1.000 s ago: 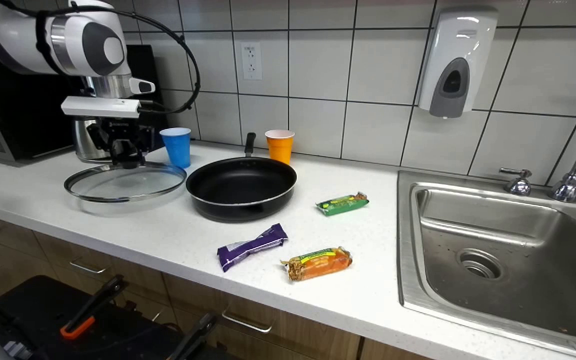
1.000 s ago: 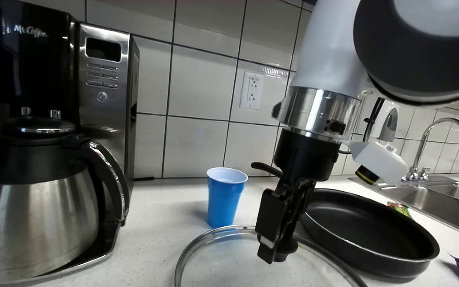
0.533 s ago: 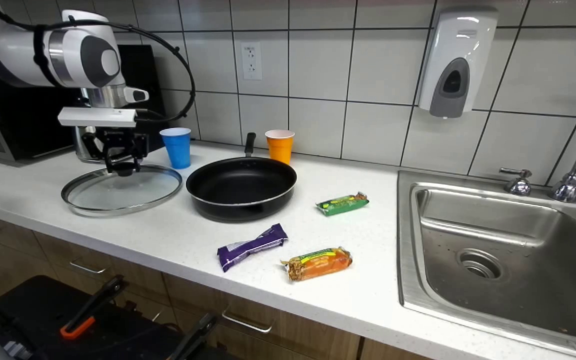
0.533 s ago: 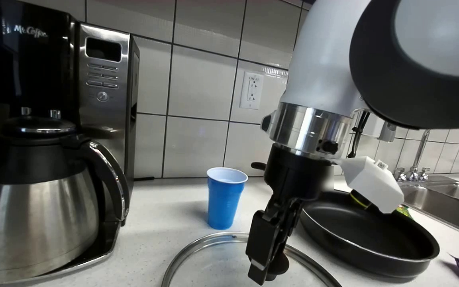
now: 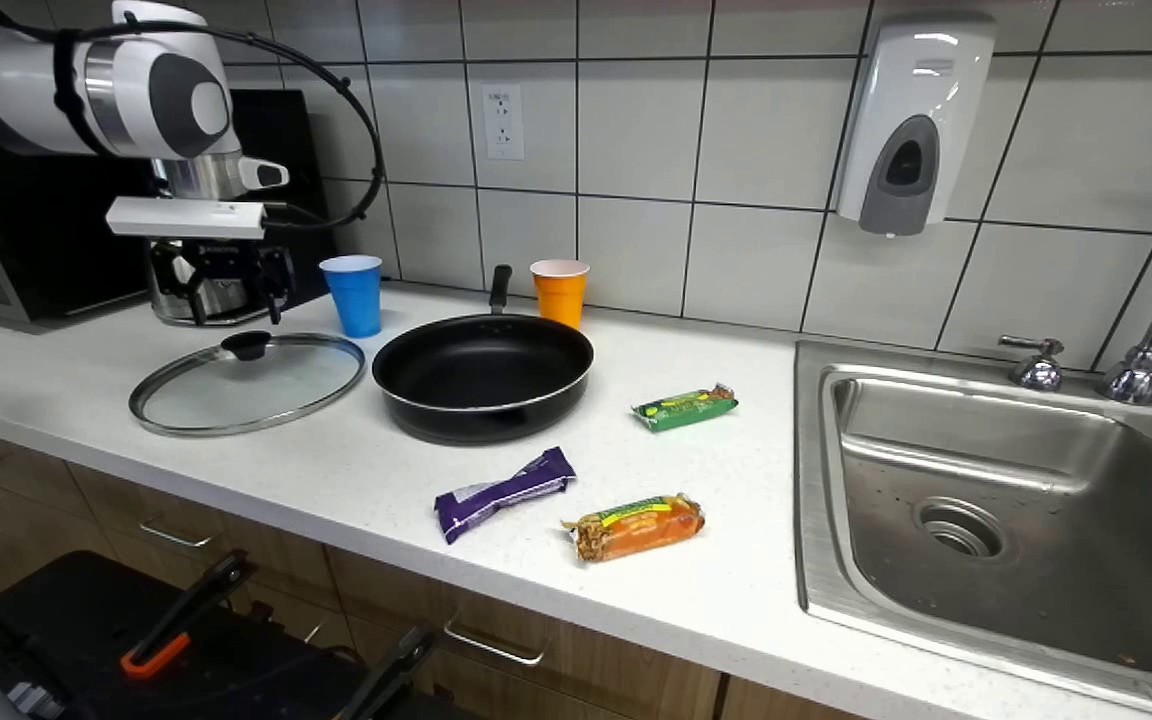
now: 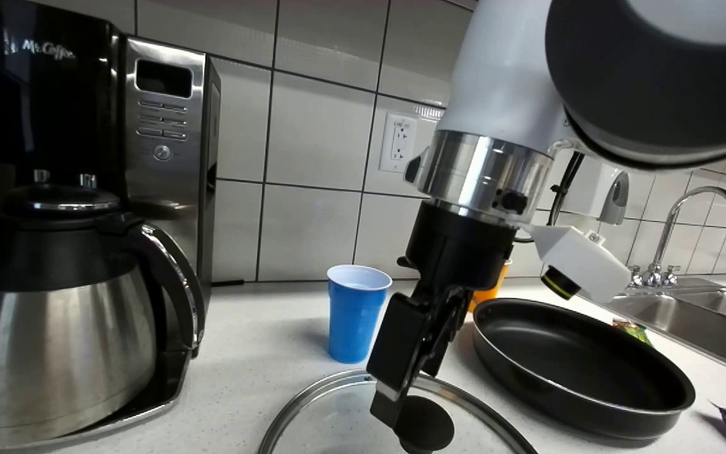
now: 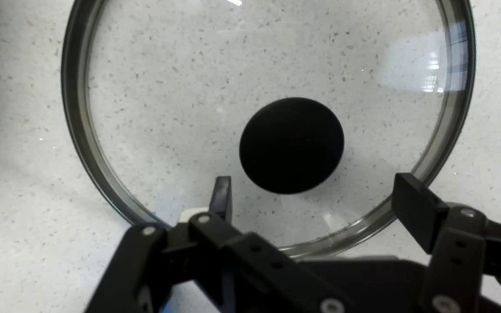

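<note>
Apparently this is the release: the black gripper (image 5: 237, 319) hangs, jaws apart, above the black knob (image 7: 292, 145) of the round clear-glass lid (image 5: 256, 388); the next move needs height.

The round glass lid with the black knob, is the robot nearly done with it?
Looks done: the round clear-glass lid lies flat on the speckled white counter beside the round black frying pan.
In hand: nothing; the black fingers stand open above the lid's round black knob.
Left: probably just moving away, since the fingers hang close over it.
</note>
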Tool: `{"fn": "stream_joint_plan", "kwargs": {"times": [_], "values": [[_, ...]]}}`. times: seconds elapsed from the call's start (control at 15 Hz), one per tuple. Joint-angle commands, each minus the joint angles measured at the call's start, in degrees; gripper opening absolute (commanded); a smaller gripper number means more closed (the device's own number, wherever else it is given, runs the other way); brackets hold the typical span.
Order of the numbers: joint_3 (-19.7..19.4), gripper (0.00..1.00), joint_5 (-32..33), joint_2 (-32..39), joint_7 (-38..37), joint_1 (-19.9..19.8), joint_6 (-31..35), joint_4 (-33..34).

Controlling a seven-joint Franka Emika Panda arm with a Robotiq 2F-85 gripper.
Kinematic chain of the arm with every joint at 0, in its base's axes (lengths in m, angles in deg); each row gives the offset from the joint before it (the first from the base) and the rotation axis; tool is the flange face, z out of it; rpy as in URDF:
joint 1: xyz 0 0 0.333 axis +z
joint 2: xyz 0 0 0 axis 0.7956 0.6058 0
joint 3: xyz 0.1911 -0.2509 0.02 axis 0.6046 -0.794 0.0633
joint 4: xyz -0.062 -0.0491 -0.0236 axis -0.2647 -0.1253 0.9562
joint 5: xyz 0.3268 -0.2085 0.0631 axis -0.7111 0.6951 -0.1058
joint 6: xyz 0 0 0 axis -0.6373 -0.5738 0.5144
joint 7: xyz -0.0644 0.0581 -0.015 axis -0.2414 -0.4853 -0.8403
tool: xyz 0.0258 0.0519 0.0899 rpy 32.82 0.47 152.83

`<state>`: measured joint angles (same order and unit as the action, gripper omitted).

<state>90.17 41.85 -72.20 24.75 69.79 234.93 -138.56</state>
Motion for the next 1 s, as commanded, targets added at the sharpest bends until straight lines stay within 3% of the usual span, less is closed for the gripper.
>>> {"fn": "stream_joint_plan", "kwargs": {"times": [0.0,0.6,0.93], "values": [[1.2,1.0,-3.0,-4.7,2.2,-1.7,-6.3,0.7],[-4.5,1.0,-3.6,-14.7,-2.8,-5.0,-21.4,-1.4],[-8.7,1.0,0.1,-21.1,-11.6,-8.2,-24.2,-6.5]]}}
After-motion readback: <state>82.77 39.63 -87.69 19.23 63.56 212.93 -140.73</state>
